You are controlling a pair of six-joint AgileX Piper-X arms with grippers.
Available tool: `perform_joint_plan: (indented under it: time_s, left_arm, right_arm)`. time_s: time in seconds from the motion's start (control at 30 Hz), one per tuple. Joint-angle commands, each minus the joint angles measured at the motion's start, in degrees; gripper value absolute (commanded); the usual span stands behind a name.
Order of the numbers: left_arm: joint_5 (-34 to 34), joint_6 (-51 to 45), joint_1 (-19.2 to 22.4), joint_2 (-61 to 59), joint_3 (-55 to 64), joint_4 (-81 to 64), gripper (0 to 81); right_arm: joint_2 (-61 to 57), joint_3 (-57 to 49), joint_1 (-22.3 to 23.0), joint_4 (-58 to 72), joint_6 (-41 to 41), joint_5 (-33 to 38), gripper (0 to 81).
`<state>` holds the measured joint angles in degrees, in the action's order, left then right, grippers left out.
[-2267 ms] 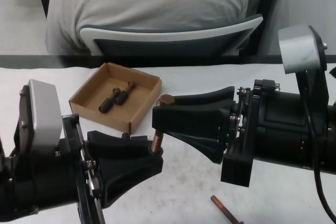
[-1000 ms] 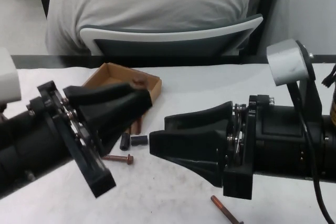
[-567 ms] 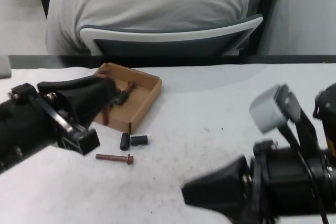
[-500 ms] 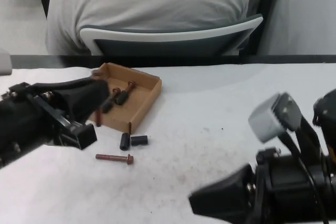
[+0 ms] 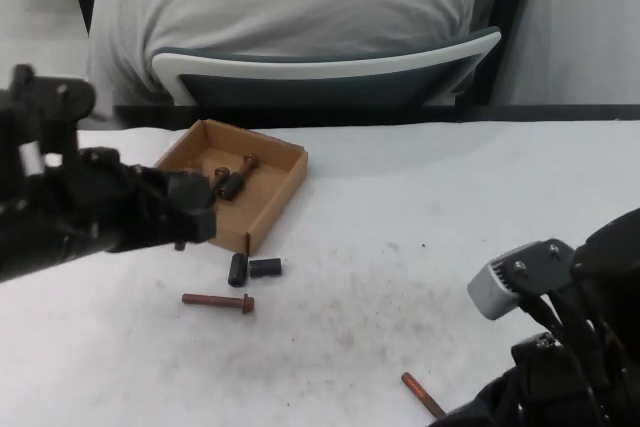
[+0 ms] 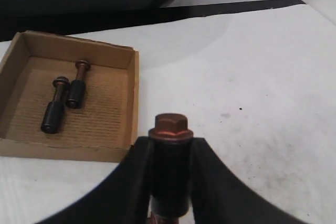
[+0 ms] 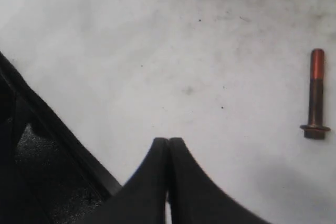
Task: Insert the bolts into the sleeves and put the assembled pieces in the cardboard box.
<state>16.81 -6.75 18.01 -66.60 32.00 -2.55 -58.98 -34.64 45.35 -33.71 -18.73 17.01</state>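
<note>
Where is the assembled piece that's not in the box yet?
In the left wrist view, the assembled piece stands bolt head up, clamped in the left gripper, near the cardboard box with two finished pieces inside.

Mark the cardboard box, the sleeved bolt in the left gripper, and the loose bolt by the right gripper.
cardboard box (image 6: 63, 149): left wrist view, outside of one wall.
sleeved bolt (image 6: 170, 128): left wrist view, hex head.
loose bolt (image 7: 316, 95): right wrist view, mid shank.

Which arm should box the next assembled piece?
Left: the left pincer grips a black sleeve holding a copper bolt, near the brown cardboard box; the right pincer is shut, empty, by a loose copper bolt.
</note>
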Motion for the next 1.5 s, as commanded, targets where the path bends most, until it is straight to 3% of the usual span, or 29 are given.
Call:
perform_joint_plan:
  time_s: [0.0,0.27,0.9,1.03,1.17,1.23,1.47]
  left_arm:
    - [-3.1,1.5,-0.2,-5.2,4.8,0.4,0.8]
    - [-6.2,5.4,-0.2,-14.5,14.9,9.6,0.8]
    - [-8.5,7.3,-0.2,-37.0,38.7,21.7,0.8]
    - [-8.7,7.3,-0.2,-40.9,42.8,24.4,0.8]
    - [-9.1,7.3,-0.2,-44.1,45.6,25.0,0.8]
    - [-9.1,7.3,-0.2,-45.3,46.8,25.6,0.8]
    - [-9.1,7.3,-0.7,-48.5,48.6,25.9,0.8]
  right_arm:
    - [-2.6,-0.2,-1.7,-0.4,-2.3,0.7,0.2]
    - [-9.4,-1.6,-4.7,-4.4,-3.8,3.5,0.2]
    - [-25.0,-16.4,-9.0,-16.1,7.6,1.7,0.4]
    - [-27.0,-17.8,-9.0,-17.9,8.6,1.7,12.7]
    - [-28.5,-18.4,-9.0,-18.5,8.6,1.4,39.8]
    - [-29.2,-18.6,-9.0,-18.5,8.5,-0.9,48.7]
    - [-31.8,-18.7,-9.0,-18.0,9.1,-3.2,46.7]
